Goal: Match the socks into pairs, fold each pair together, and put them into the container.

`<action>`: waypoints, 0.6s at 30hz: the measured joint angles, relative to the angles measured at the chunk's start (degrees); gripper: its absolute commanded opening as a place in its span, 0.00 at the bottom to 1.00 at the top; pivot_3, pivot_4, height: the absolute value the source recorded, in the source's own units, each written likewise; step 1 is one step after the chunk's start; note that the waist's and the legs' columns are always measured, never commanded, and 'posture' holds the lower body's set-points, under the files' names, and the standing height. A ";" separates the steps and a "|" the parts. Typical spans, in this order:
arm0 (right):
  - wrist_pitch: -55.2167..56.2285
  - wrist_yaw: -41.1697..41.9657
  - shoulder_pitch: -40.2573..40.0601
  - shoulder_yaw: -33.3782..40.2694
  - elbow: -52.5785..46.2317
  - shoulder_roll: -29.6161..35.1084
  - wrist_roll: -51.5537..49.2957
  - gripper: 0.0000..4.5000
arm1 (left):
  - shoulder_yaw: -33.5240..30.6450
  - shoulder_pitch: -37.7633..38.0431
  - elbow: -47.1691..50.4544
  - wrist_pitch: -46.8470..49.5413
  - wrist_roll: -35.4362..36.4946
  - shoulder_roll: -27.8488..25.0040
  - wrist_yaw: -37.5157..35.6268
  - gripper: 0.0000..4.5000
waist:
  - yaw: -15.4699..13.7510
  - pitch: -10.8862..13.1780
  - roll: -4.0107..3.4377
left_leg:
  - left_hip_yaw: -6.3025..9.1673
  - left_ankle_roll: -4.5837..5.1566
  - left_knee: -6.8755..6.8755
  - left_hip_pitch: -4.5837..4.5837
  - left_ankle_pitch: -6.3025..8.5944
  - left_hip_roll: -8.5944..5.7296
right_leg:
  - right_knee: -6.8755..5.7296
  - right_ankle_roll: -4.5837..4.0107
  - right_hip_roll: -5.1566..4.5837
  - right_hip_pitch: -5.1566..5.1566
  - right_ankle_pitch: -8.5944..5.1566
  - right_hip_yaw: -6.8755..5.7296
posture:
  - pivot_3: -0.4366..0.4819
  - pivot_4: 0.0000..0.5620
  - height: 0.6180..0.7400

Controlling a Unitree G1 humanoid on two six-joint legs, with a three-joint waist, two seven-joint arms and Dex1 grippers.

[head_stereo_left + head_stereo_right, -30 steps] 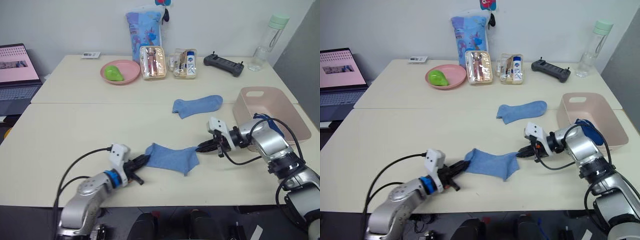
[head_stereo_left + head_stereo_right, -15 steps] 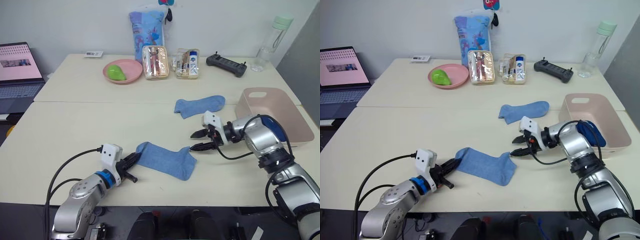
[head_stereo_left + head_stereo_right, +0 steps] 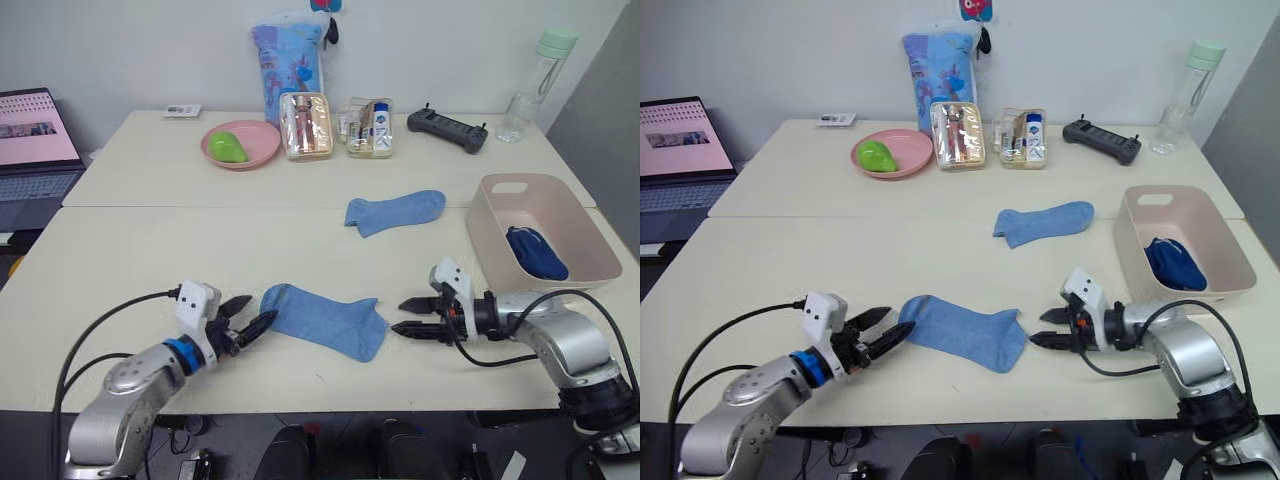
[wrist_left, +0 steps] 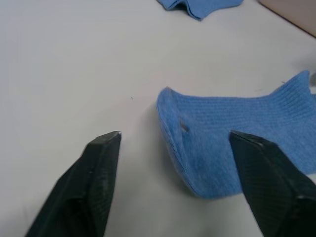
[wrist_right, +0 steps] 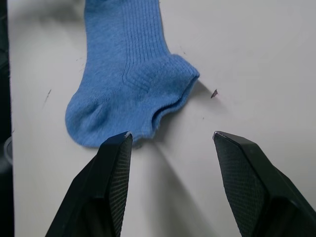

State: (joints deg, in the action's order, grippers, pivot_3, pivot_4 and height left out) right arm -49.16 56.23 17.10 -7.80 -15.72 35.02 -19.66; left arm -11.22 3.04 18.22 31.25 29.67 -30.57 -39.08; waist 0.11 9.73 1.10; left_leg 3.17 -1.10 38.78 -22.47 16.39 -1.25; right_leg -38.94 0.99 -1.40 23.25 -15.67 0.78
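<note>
flat ribbed knit sock (image 3: 325,320), open left gripper (image 3: 248,318), open right gripper (image 3: 408,317)

A sky-blue sock (image 3: 325,320) lay flat and spread out near the front edge of the table. A second sky-blue sock (image 3: 395,211) lay flat farther back, well apart from the first. The dark blue socks (image 3: 535,251) sat bundled inside the pale pink container (image 3: 497,230), which stood upright at the table's right side.
</note>
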 measured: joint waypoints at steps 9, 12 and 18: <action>-1.76 -5.23 -0.64 -2.77 -0.60 -3.56 -1.82 0.53 | 6.47 -7.79 -9.93 -0.36 -4.19 -3.33 -4.73 0.87 | 0.36 0.00 0.01 | -0.02 0.00 -0.01 0.02 0.00 0.02 | 0.01 0.01 0.03 0.01 -0.01 0.01 | 0.48 0.27 1.00; -1.77 -5.41 -0.73 -2.79 -0.58 -3.66 -2.12 0.35 | 6.50 -7.65 -9.93 -0.40 -4.01 -3.75 -6.59 0.70 | 0.31 0.00 0.01 | 0.00 0.00 -0.01 0.01 0.00 0.02 | 0.01 0.01 0.02 0.01 -0.01 0.02 | 0.48 0.27 1.00; -1.57 -4.98 -2.06 -2.79 -0.71 -2.75 -3.19 0.00 | 6.03 -6.28 -9.38 0.10 -2.82 -3.68 -6.58 0.23 | 0.29 0.00 0.00 | -0.01 0.00 -0.01 0.01 0.00 0.02 | 0.02 0.01 0.02 0.01 -0.01 0.03 | 0.48 0.27 1.00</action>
State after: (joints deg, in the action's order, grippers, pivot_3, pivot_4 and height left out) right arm -50.73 51.25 15.04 -10.59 -16.43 32.27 -22.86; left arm -5.19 -3.24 8.85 31.35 26.85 -34.25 -45.66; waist 0.40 9.73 1.11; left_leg 3.16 -1.10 38.78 -22.46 16.39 -1.23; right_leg -38.92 1.00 -1.38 23.26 -15.68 0.81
